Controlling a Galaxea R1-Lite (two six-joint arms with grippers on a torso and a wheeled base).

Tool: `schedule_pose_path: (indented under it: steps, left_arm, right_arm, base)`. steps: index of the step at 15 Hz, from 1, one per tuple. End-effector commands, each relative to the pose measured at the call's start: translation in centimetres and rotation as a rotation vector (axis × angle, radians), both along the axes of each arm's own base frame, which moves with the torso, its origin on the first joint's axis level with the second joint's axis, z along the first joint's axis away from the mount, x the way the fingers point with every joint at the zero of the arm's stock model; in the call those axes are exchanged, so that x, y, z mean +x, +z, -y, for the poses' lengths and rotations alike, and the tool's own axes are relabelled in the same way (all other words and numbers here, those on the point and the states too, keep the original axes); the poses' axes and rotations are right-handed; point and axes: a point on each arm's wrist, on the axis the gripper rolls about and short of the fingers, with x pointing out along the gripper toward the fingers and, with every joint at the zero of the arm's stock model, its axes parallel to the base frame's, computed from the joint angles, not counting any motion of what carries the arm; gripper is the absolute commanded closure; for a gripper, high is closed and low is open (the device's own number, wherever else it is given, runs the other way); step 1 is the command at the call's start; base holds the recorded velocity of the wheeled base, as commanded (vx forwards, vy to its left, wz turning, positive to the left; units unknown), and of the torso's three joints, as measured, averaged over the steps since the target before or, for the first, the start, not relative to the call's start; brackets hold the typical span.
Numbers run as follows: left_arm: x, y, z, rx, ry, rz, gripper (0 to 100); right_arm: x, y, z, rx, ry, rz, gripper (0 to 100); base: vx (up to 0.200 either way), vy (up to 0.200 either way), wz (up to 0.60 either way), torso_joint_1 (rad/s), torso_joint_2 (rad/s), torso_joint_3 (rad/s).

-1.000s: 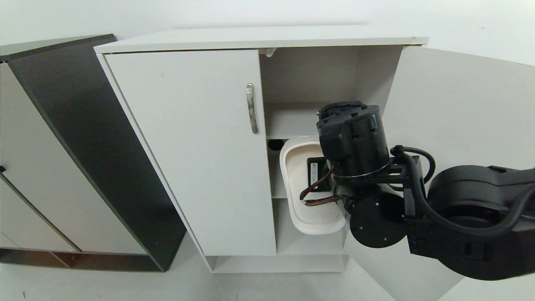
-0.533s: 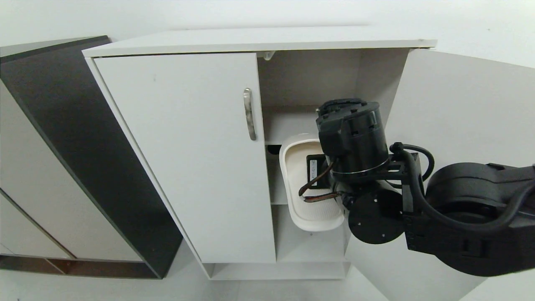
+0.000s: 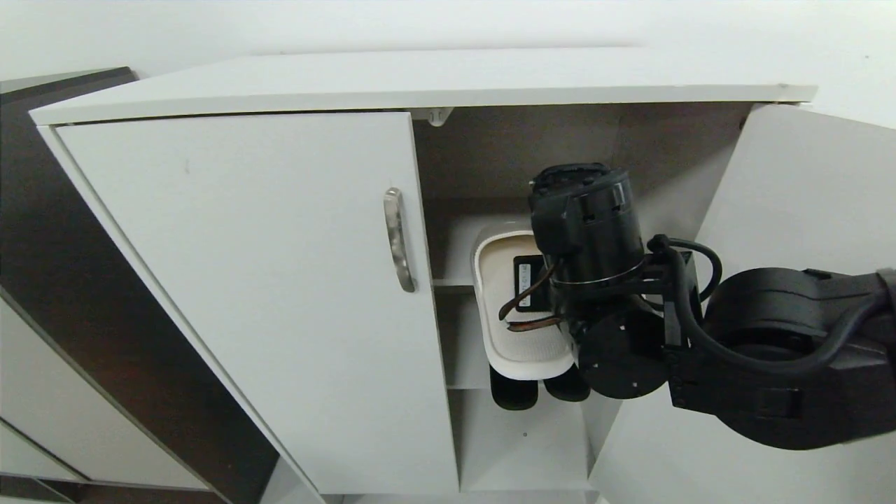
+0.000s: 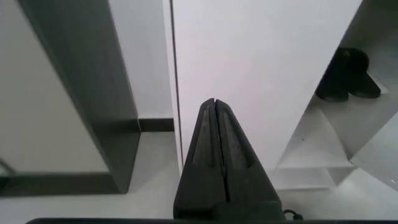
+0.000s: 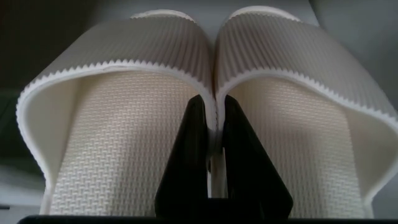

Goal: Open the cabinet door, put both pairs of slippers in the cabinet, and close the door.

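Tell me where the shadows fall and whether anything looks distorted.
Head view: the cabinet is shadowed inside under its top, and its edges splay outward. Right wrist view: white slippers lit, dark beside them. Left wrist view: black slippers in shade.

- A neighbouring unit (image 3: 105,294) with a dark grey side panel stands beyond the fingers of the left gripper (image 4: 214,104), off to their left.
- Its pale front (image 3: 28,378) faces farther left still, well apart from the fingers.
- A dark plinth (image 4: 62,183) runs along that unit's foot at floor level, left of the fingers.
- A short dark strip (image 4: 155,124) sits low down, near the fingertips and slightly to their left.
- Pale floor (image 4: 149,168) lies beneath and beside the fingers.
- A plain white wall (image 3: 448,24) rises behind everything, far from the fingers.
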Motion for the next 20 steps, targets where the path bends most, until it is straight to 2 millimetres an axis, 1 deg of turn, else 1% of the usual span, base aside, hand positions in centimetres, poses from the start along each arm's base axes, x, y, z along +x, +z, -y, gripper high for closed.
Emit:
schedule_pose_path:
  steps: [1, 3, 5, 9, 11, 16, 18, 20]
  left_arm:
    - [0.0, 0.0, 0.0, 0.000, 0.001, 0.000, 100]
    - [0.0, 0.0, 0.0, 0.000, 0.002, 0.000, 100]
    - [0.0, 0.0, 0.0, 0.000, 0.002, 0.000, 100]
    - [0.0, 0.0, 0.0, 0.000, 0.002, 0.000, 100]
    - [0.0, 0.0, 0.0, 0.000, 0.002, 0.000, 100]
    - [0.0, 0.0, 0.0, -0.002, 0.002, 0.000, 100]
    - [0.0, 0.0, 0.0, 0.000, 0.002, 0.000, 100]
    - [0.0, 0.0, 0.0, 0.000, 0.002, 0.000, 100]
  right_arm:
    - [0.5, -0.6, -0.1, -0.008, -0.009, -0.010, 100]
    - [0.8, -1.1, -0.3, -0.002, -0.011, -0.014, 100]
    - [1.6, -1.3, -0.4, 0.018, -0.020, 0.006, 100]
    - [2.6, -1.4, 0.0, 0.007, 0.010, -0.002, 100]
    - [3.2, -0.8, -0.3, 0.010, 0.035, 0.009, 100]
    - [6.3, 0.6, -0.9, 0.021, -0.004, 0.062, 100]
    - [7.2, 0.4, -1.0, 0.017, -0.017, 0.065, 100]
    - [7.6, 0.2, -1.1, 0.017, -0.023, 0.065, 100]
  base:
    - [0.200, 0.000, 0.00, 0.007, 0.00, -0.007]
    - [0.000, 0.000, 0.00, 0.000, 0.00, 0.000]
    - [0.000, 0.000, 0.00, 0.000, 0.00, 0.000]
    - [0.000, 0.000, 0.00, 0.000, 0.00, 0.000]
    - [0.000, 0.000, 0.00, 0.000, 0.00, 0.000]
    - [0.000, 0.000, 0.00, 0.000, 0.00, 0.000]
    - [0.000, 0.000, 0.00, 0.000, 0.00, 0.000]
    - [0.000, 0.000, 0.00, 0.000, 0.00, 0.000]
